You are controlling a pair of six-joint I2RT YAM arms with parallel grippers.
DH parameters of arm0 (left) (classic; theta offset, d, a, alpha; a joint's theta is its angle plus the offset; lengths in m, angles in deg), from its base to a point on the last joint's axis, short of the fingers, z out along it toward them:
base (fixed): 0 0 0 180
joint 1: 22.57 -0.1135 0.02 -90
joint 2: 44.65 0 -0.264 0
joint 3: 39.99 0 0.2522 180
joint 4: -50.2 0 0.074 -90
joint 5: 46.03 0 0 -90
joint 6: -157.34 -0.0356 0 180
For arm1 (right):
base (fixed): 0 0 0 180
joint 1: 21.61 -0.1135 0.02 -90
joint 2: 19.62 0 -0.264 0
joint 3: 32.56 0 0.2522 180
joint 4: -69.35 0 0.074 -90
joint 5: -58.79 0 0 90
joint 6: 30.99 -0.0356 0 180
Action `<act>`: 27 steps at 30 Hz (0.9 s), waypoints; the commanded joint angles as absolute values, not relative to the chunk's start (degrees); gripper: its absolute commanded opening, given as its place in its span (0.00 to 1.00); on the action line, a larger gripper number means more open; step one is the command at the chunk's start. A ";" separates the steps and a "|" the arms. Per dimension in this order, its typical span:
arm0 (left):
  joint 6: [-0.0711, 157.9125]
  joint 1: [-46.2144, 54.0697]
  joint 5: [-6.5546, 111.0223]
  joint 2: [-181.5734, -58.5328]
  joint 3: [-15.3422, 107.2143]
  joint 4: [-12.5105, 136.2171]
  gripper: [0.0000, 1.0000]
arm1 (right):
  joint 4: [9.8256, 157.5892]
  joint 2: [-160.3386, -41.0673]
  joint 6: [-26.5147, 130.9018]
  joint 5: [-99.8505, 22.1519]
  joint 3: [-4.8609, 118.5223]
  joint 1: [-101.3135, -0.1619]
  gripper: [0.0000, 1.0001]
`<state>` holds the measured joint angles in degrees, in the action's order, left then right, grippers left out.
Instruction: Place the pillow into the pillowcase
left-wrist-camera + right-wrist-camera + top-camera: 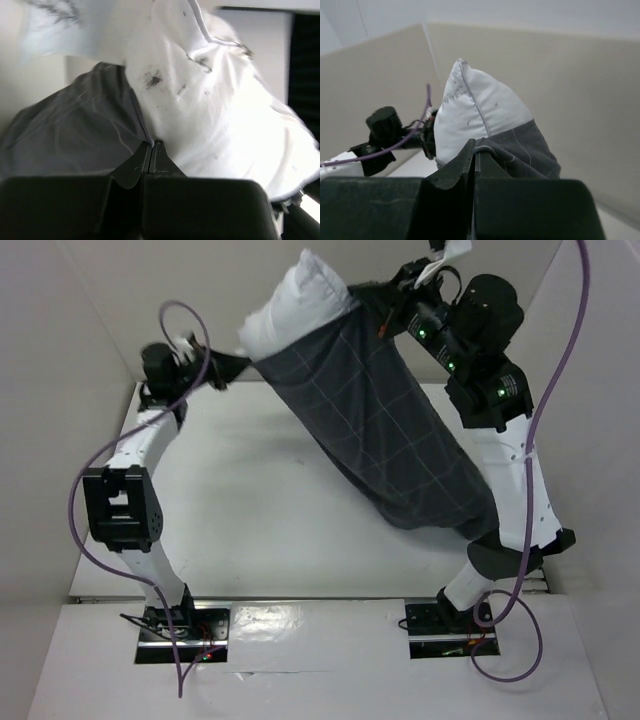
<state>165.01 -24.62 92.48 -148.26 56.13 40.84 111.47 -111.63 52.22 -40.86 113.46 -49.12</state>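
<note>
Left gripper [218,370] and right gripper [393,305] pinching pillowcase [380,430] rim, pillow [300,300] top protruding above

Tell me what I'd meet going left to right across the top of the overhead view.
The left gripper, jaws shut on the pillowcase → pillow, its end sticking out → right gripper, jaws shut on the pillowcase too.

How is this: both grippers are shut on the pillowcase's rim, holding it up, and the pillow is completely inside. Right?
No. The pillow is only partly inside: the top external view shows its white end sticking out of the pillowcase. The left gripper and right gripper are indeed shut on the rim, holding it up.
</note>
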 commanded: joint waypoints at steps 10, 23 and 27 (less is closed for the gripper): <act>167.96 -35.04 96.96 -150.97 113.49 45.93 0.00 | 99.73 -112.15 54.35 -39.02 122.83 -48.33 0.00; 177.98 -42.85 97.16 -151.33 119.85 37.50 0.00 | 93.01 -104.82 53.73 -36.66 121.93 -47.80 0.00; 179.15 -45.34 95.30 -144.60 107.41 31.71 0.00 | 82.25 -92.61 53.21 -33.77 101.16 -47.80 0.00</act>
